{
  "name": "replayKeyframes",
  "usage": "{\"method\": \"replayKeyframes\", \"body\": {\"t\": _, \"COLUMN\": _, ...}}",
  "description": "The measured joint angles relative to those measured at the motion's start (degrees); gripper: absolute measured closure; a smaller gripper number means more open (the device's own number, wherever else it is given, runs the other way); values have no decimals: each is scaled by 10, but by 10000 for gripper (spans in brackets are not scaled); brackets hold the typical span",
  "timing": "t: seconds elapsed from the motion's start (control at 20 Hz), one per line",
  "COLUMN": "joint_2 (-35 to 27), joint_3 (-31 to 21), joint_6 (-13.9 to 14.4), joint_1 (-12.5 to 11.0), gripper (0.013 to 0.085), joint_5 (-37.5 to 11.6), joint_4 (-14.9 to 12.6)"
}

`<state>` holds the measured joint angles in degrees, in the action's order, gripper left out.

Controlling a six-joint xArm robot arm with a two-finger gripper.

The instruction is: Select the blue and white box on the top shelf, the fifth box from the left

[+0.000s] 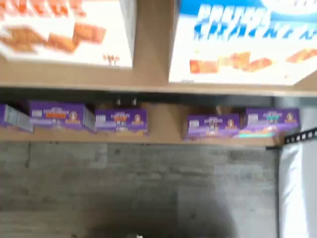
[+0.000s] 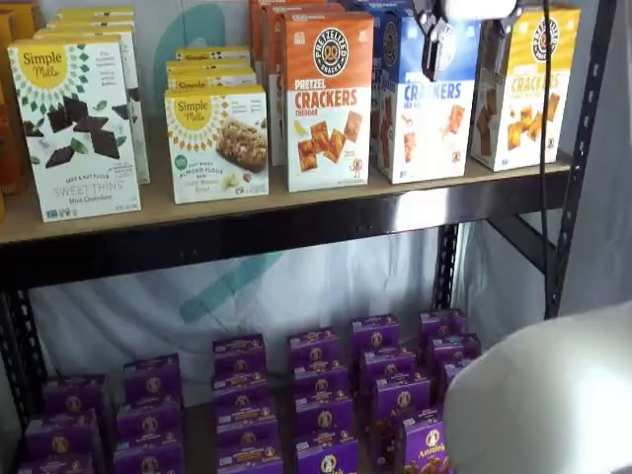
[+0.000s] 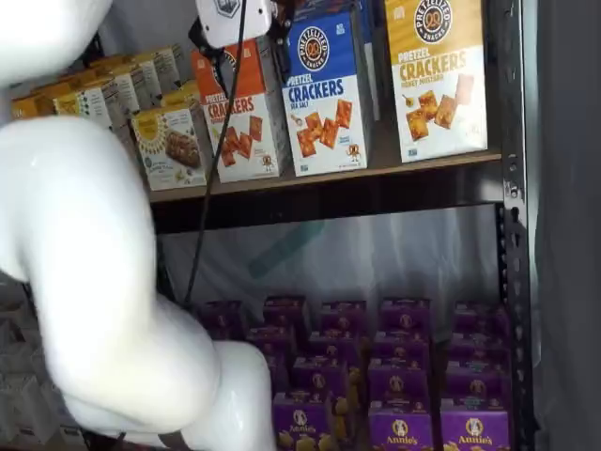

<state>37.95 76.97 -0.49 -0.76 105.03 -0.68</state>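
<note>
The blue and white box (image 2: 427, 118) stands upright on the top shelf (image 2: 296, 222), between an orange-topped cracker box (image 2: 328, 99) and a yellow-topped one (image 2: 521, 89). In one shelf view my gripper (image 2: 468, 49) hangs in front of the box's blue top, and a plain gap between the two black fingers shows it open and empty. From the side, the gripper (image 3: 239, 42) sits out in front of the boxes, left of the blue and white box (image 3: 327, 103). The wrist view shows the blue and white box (image 1: 242, 44) beside the orange-topped box (image 1: 64, 34), with a gap of bare shelf board (image 1: 148, 74) between them.
Simple Mills boxes (image 2: 74, 123) fill the left of the top shelf. Several purple Annie's boxes (image 2: 316, 395) lie on the shelf below. A black upright (image 2: 573, 158) stands at the right end. My white arm (image 3: 84, 282) fills the foreground.
</note>
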Motion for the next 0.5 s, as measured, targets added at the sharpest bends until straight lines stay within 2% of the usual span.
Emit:
{"method": "replayKeyframes", "body": {"t": 0.25, "joint_2": -44, "joint_3": 40, "joint_6": -8, "joint_1": -6, "gripper": 130, "joint_5": -18, "joint_4": -7}}
{"method": "replayKeyframes", "body": {"t": 0.5, "joint_2": -76, "joint_3": 70, "joint_6": -19, "joint_1": -20, "gripper": 130, "joint_5": -30, "joint_4": 0}}
